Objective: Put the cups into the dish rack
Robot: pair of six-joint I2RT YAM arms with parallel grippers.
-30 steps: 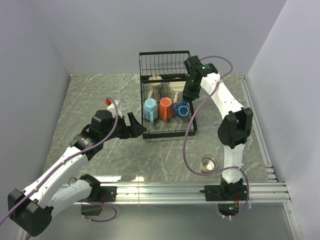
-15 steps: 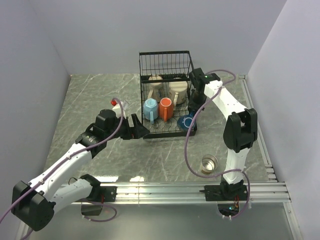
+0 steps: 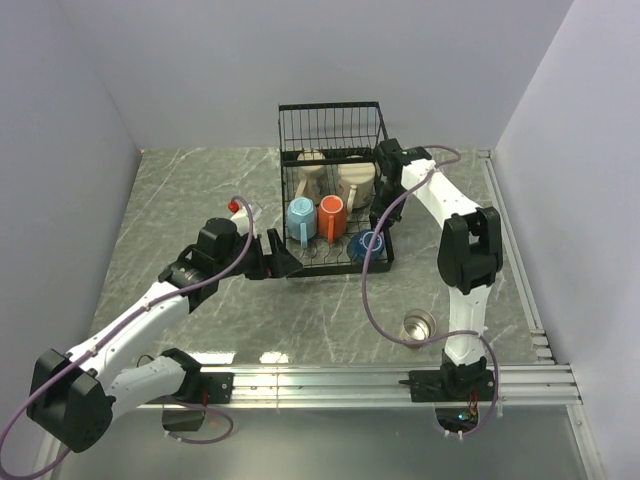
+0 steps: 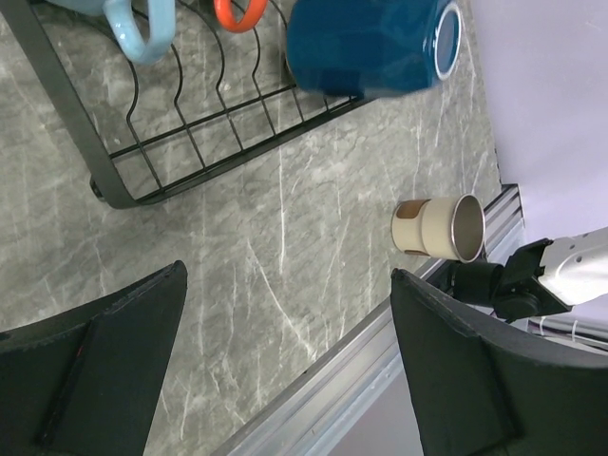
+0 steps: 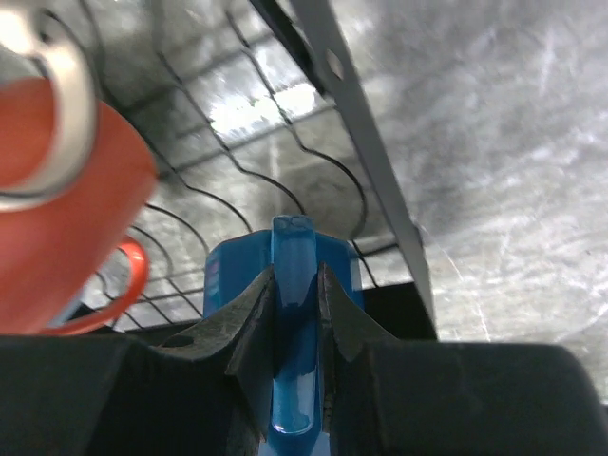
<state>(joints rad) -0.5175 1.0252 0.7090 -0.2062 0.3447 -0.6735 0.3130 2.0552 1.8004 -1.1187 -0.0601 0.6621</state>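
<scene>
The black wire dish rack (image 3: pixel 285 250) stands at the middle of the table. Its low tray holds a light blue cup (image 3: pixel 300 218) and an orange cup (image 3: pixel 331 217). Two cream cups (image 3: pixel 353 178) sit in the taller basket. My right gripper (image 5: pixel 296 294) is shut on the handle of the dark blue cup (image 5: pixel 228 280), which lies tilted on its side at the tray's right front corner (image 3: pixel 368 243). The small steel cup (image 3: pixel 419 325) stands on the table near the right arm's base. My left gripper (image 3: pixel 278 255) is open, with nothing in it, beside the rack's front left corner.
The left wrist view shows the rack's front rail (image 4: pixel 66 104), the dark blue cup (image 4: pixel 370 43) and the steel cup (image 4: pixel 439 228) near the table's metal edge (image 4: pixel 313 399). Walls close in the back and both sides.
My right arm has come down and forward, bringing the dark blue cup from above the tray to its right front corner. The left gripper has shifted a little right, toward the rack.
</scene>
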